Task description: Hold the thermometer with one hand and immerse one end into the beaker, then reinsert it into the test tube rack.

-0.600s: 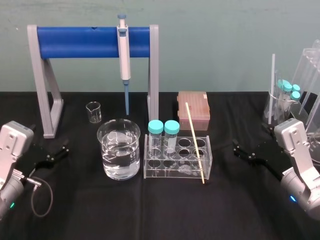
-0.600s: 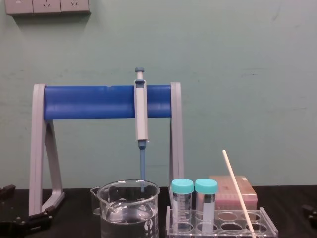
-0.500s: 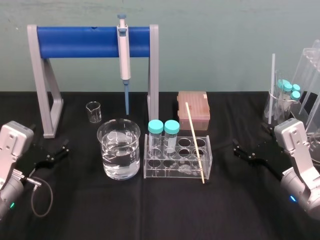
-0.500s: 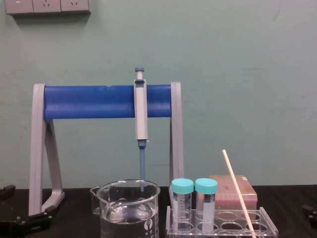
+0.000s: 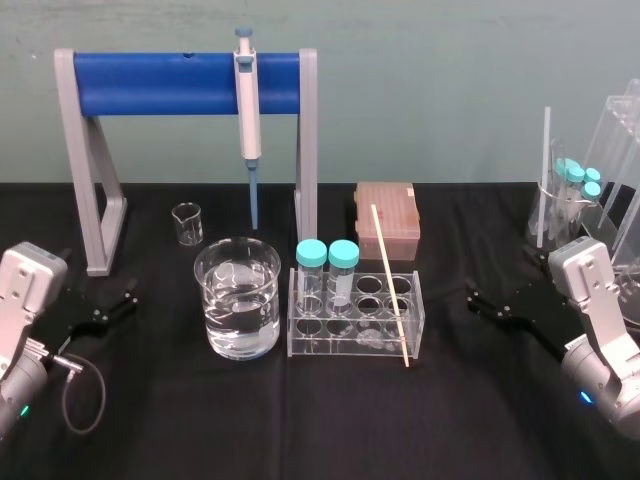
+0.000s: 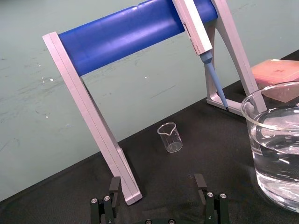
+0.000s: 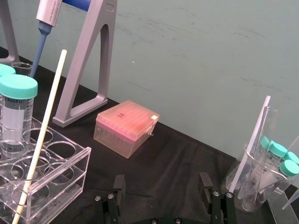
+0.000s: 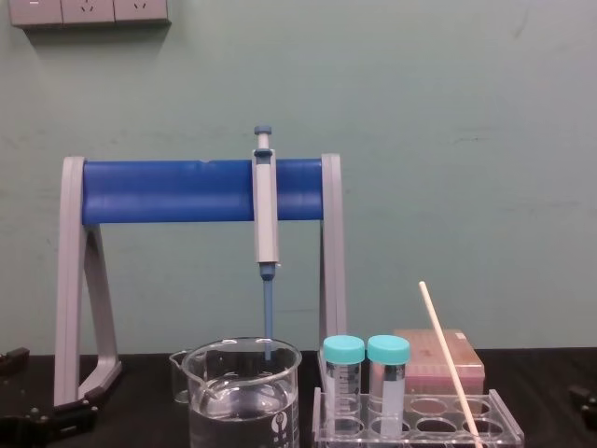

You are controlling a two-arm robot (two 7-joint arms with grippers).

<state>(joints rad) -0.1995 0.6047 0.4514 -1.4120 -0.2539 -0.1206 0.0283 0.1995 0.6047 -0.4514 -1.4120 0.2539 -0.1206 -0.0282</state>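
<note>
The thermometer (image 5: pixel 390 285) is a thin, straight, cream-white rod. It stands tilted at the right end of the clear rack (image 5: pixel 340 342), just right of the water-filled beaker (image 5: pixel 238 310). Both arms sit low at the edges of the desk (image 5: pixel 300 420). The left claw (image 5: pixel 115 303) and right claw (image 5: pixel 478 302) gape open and empty, each well apart from the rod.

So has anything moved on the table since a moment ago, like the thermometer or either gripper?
Nothing visibly changed. The thermometer leans in the test tube rack as before, and the beaker stands beside the rack. The left gripper and right gripper rest open at the table's sides, holding nothing.
</note>
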